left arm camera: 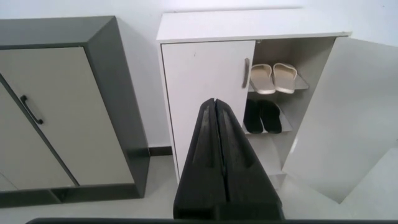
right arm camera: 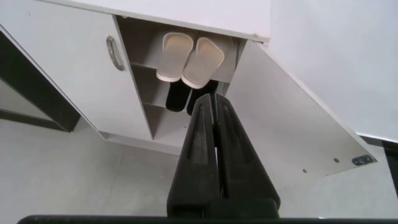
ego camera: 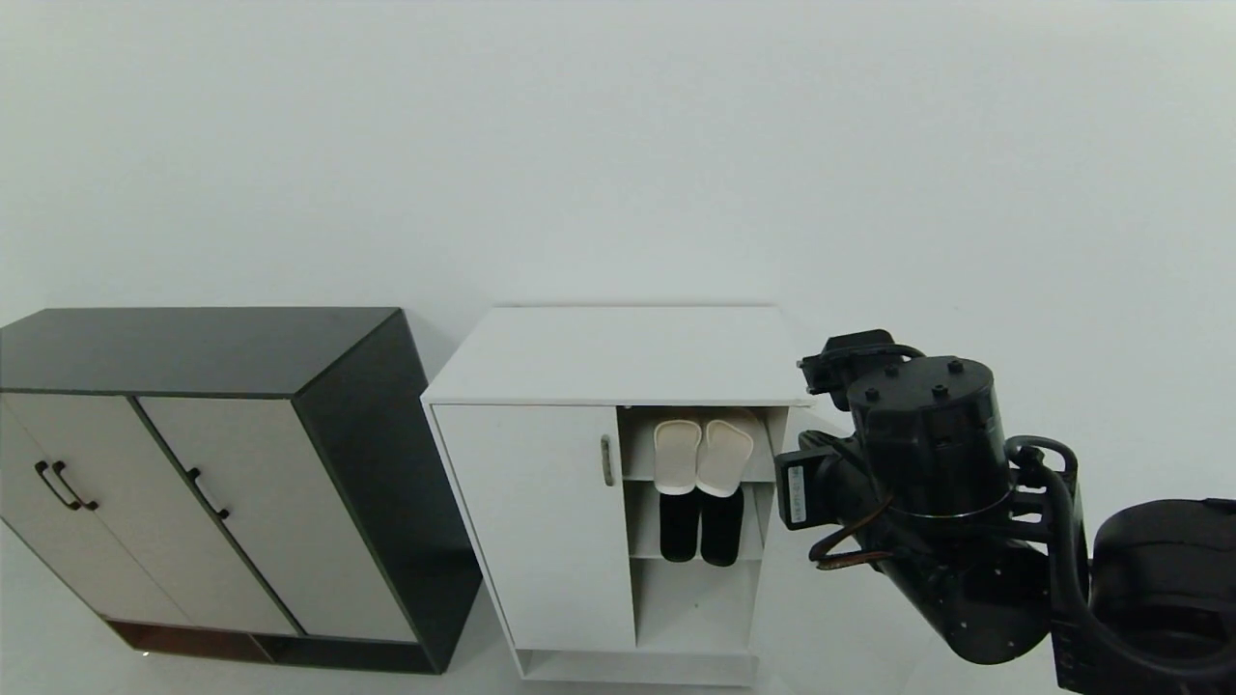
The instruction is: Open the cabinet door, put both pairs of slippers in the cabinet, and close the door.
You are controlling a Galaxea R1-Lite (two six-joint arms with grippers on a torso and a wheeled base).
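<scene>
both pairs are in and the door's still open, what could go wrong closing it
1. The white slippers and black slippers seem to slope forward; if they overhang, the closing door may catch them or stay ajar.
2. The right claw is shut near the door's smooth inner face, so a push might slide off.

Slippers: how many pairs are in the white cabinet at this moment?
2. The white pair lies on the white cabinet's top shelf; the black pair lies on the shelf below. The closed door could hide more.
</scene>
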